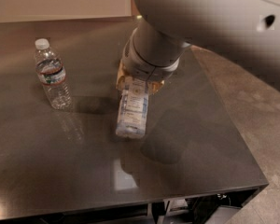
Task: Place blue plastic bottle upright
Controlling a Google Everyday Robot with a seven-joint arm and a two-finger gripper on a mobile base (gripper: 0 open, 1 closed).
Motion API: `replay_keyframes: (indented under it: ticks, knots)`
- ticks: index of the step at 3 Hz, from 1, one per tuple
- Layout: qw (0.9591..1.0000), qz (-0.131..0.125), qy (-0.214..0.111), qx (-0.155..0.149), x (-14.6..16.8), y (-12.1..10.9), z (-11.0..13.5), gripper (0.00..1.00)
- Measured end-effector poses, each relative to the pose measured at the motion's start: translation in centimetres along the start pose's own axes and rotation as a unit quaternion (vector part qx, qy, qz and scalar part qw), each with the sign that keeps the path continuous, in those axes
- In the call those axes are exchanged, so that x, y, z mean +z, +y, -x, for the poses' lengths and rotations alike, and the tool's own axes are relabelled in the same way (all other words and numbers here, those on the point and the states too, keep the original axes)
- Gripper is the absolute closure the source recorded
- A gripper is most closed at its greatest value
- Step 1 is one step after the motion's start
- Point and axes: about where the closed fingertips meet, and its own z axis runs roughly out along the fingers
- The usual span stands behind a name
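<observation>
The blue plastic bottle (133,108), clear with a white-and-pale-blue label, hangs nearly upright from my gripper (139,80), its base at or just above the dark table (74,162). Its cap end is hidden inside the gripper. The gripper is shut on the bottle's upper part, under the big grey arm (177,27) that fills the top of the camera view.
A ribbed clear bottle (51,74) with a white cap and a narrow red-edged band stands upright at the left. The table's right edge (228,120) and front edge are close, with tan floor (266,106) beyond on the right.
</observation>
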Motion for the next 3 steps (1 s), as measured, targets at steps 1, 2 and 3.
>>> replay_keyframes:
  ticks: [1,2,3]
  knots:
    - [0.9976,-0.022,0.014,-0.064,0.10,-0.81,-0.31,1.00]
    - [0.9959,-0.023,0.017,-0.086,-0.03,-0.96,-0.36,1.00]
    - [0.9959,-0.023,0.017,-0.086,-0.03,-0.96,-0.36,1.00]
